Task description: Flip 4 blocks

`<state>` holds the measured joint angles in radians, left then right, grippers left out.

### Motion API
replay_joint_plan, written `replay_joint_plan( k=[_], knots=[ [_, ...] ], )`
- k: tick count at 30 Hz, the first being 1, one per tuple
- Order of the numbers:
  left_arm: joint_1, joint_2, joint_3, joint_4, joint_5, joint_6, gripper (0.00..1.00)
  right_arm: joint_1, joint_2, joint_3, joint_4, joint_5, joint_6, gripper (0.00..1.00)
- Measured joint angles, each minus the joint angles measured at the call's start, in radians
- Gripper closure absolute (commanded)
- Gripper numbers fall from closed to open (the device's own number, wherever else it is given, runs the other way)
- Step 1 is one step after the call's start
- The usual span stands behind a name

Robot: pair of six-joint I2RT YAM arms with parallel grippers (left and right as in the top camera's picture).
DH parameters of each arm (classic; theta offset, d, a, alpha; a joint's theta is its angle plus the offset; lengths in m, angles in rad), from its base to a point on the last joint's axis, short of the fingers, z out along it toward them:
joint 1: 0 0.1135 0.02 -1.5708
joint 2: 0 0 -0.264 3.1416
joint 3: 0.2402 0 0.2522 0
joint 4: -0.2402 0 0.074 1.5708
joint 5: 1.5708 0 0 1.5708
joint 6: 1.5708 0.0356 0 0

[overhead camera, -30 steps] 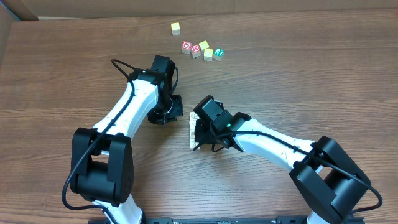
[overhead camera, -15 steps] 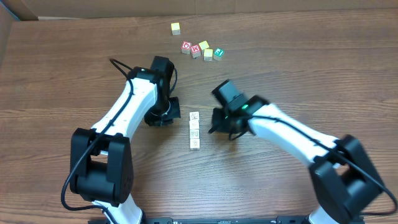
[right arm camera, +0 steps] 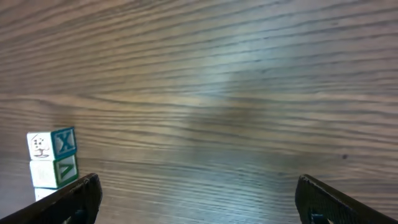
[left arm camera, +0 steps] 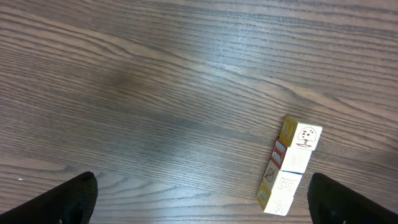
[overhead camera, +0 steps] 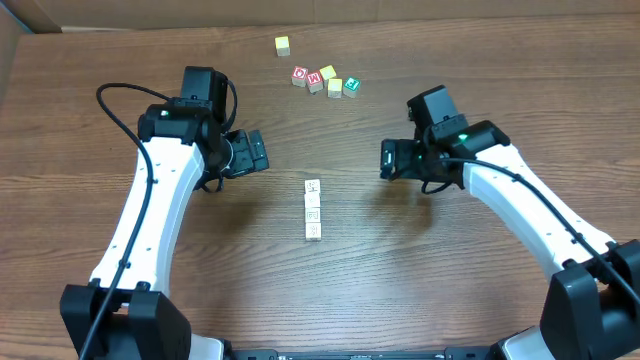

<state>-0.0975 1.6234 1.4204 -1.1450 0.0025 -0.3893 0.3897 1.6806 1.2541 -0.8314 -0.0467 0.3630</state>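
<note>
Flanking blocks (overhead camera: 313, 210): left hand (overhead camera: 257, 153), right hand (overhead camera: 387, 159).

surface: brown wood-grain table (overhead camera: 480, 60) | back edge: tan cardboard (overhead camera: 400, 10) | light: soft, even

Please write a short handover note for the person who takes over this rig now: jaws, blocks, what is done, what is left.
Left gripper: jaws open, empty, on the row's left side.
Right gripper: jaws open, empty, on the row's right side.
Alphabet blocks: one touching row between the two grippers, pale faces up, nothing gripping them.
Done: the pictures do not show which are flipped.
Left: check the faces, flip any remaining.
</note>
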Motion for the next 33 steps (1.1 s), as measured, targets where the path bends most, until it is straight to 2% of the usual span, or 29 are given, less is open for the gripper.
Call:
replay_joint_plan(
  k=[33],
  knots=[
    [-0.001,0.002,0.0,0.0,0.0,0.0,0.0,-0.001,0.0,0.0,0.001,0.002,-0.016,0.0]
  ],
)
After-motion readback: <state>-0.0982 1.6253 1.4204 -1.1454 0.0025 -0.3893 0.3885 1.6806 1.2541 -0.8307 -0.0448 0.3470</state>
